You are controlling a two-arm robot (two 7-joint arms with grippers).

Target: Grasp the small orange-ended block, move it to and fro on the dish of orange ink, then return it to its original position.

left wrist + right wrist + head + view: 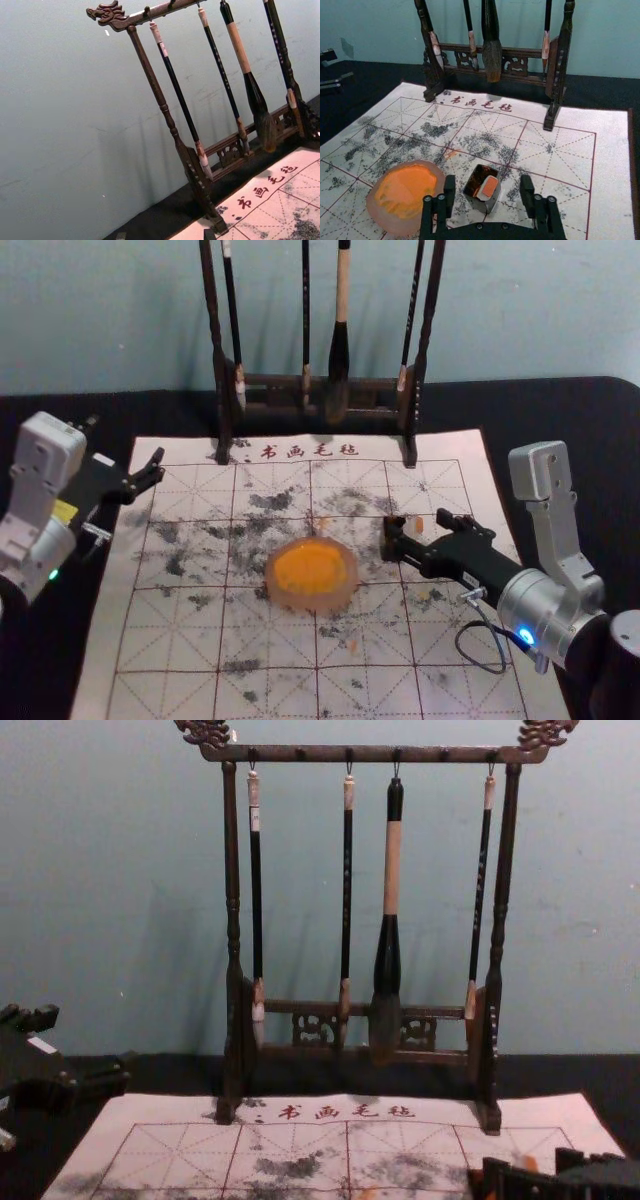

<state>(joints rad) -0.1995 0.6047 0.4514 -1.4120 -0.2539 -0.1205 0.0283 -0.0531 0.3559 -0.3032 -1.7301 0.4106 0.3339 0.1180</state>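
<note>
- Dish of orange ink (pixel 309 573): landmark, on the surface mat (pixel 255 640); keep the jaws clear of its rim
- Right gripper (pixel 488 184): right of the dish; jaws wide open, empty
- Orange-ended block (pixel 490 186): right of the dish, leaning at the mouth of a small holder (pixel 476 200); centre the jaws, advance evenly, clamp the block without catching the holder
- Left gripper (pixel 165 235): idle, beyond the dish and left; jaws apart, empty
- Brush rack (pixel 280 398): beyond the dish
</note>
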